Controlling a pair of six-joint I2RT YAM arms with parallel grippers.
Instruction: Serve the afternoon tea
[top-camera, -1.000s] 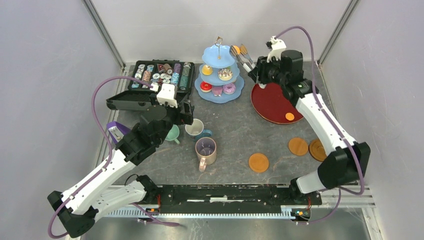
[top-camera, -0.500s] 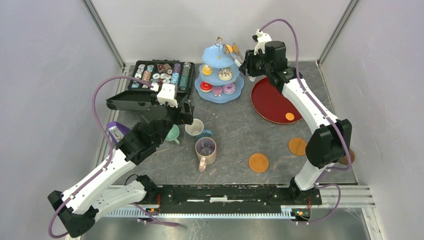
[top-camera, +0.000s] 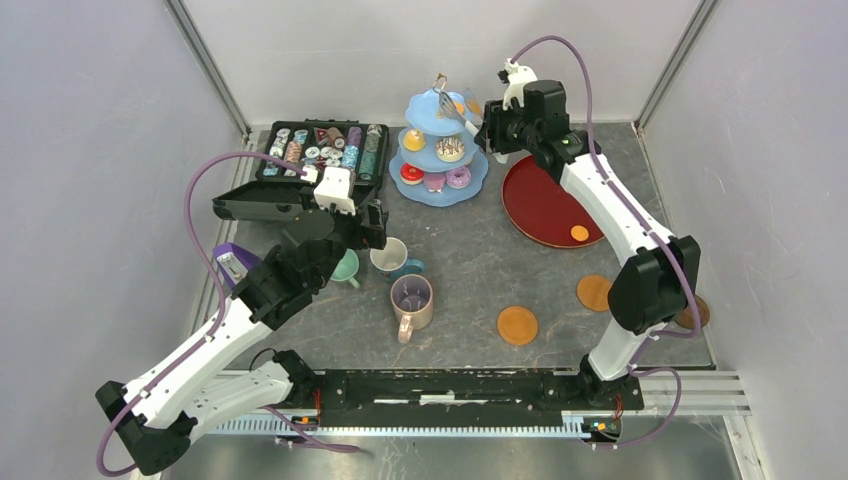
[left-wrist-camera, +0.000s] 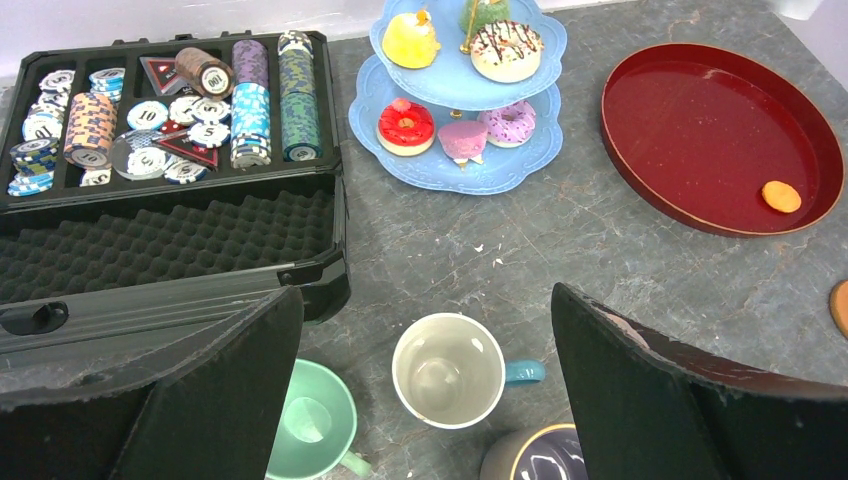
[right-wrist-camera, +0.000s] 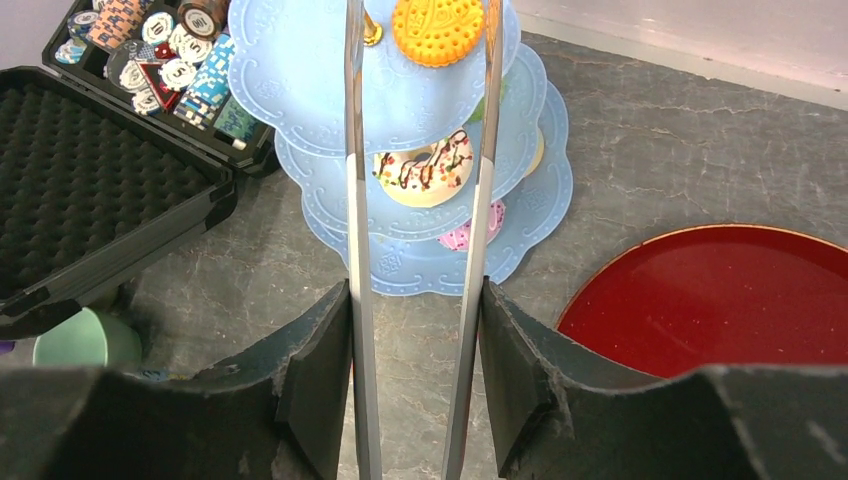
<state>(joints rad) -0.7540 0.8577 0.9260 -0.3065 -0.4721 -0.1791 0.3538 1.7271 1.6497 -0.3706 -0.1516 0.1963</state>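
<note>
My right gripper (right-wrist-camera: 415, 290) is part open around the metal tongs (right-wrist-camera: 356, 200), whose two arms run forward between its pads. A round orange pastry (right-wrist-camera: 437, 28) sits between the tong tips, over the top tier of the pale-blue stand (right-wrist-camera: 300, 70); whether it rests on the tier I cannot tell. Several more pastries lie on the lower tiers (left-wrist-camera: 507, 50). My left gripper (left-wrist-camera: 425, 292) hangs open above the white-and-blue mug (left-wrist-camera: 448, 370), with the mint mug (left-wrist-camera: 312, 418) and the tall pink-purple mug (top-camera: 411, 298) beside it. It holds nothing.
A red tray (top-camera: 545, 205) right of the stand holds one small orange pastry (top-camera: 579, 233). Brown coasters (top-camera: 517, 325) (top-camera: 594, 292) lie at the front right. An open black case of chips (top-camera: 320, 150) stands at the back left, close to my left wrist.
The right arm has moved a little left and down, carrying the tongs and the orange pastry over the stand's top tier. The left arm has not moved.
</note>
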